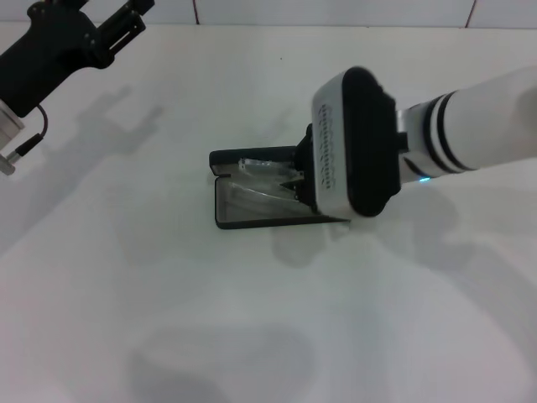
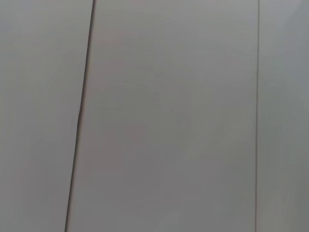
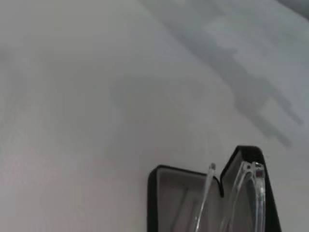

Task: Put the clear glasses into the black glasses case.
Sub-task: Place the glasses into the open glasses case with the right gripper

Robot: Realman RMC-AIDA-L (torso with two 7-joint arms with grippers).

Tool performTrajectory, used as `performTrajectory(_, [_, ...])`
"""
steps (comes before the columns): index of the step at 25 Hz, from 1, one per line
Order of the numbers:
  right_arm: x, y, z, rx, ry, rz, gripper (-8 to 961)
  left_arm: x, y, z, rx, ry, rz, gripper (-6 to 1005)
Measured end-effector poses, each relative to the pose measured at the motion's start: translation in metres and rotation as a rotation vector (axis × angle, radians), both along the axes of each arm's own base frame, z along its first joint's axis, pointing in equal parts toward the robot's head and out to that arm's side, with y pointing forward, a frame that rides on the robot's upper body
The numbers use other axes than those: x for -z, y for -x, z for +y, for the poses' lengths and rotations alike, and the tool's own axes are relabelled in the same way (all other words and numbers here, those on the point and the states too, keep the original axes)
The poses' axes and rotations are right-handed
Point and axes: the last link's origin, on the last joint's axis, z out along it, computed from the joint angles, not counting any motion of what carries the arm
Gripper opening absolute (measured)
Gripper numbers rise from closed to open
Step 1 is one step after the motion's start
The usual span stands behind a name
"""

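Observation:
The black glasses case lies open in the middle of the white table, its lid folded back on the far side. The clear glasses sit tilted over the case's grey lining, one end raised. My right gripper is down at the case's right end, shut on the glasses, with its fingers mostly hidden behind the wrist. The right wrist view shows the case and, over it, the glasses with a thin arm pointing outward. My left gripper hangs open at the far left, well away.
The white table stretches around the case on every side. A tiled wall edge runs along the back. The left wrist view holds only pale panels with a dark seam.

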Motion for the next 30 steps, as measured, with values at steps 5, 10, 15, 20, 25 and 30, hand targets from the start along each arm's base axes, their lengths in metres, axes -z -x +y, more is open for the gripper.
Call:
performTrajectory(5, [0.007, -0.002, 0.000, -0.042, -0.045, -0.037, 181, 0.000, 0.000, 0.001, 0.001, 0.001, 0.003, 700])
performTrajectory(10, [0.010, -0.005, 0.000, -0.072, -0.064, -0.054, 182, 0.000, -0.002, 0.002, 0.004, 0.002, 0.006, 700])
performTrajectory(15, [0.019, -0.009, -0.003, -0.129, -0.082, -0.075, 183, 0.001, -0.005, 0.004, 0.013, 0.003, 0.006, 700])
performTrajectory(20, [0.021, -0.012, -0.007, -0.147, -0.086, -0.083, 184, 0.001, -0.006, 0.004, 0.016, 0.006, 0.006, 700])
performTrajectory(25, [0.021, -0.010, -0.008, -0.158, -0.088, -0.080, 184, 0.002, -0.005, 0.004, 0.014, 0.010, 0.005, 699])
performTrajectory(30, [0.021, -0.010, -0.011, -0.163, -0.083, -0.080, 185, 0.004, -0.004, 0.002, 0.012, 0.017, 0.006, 699])
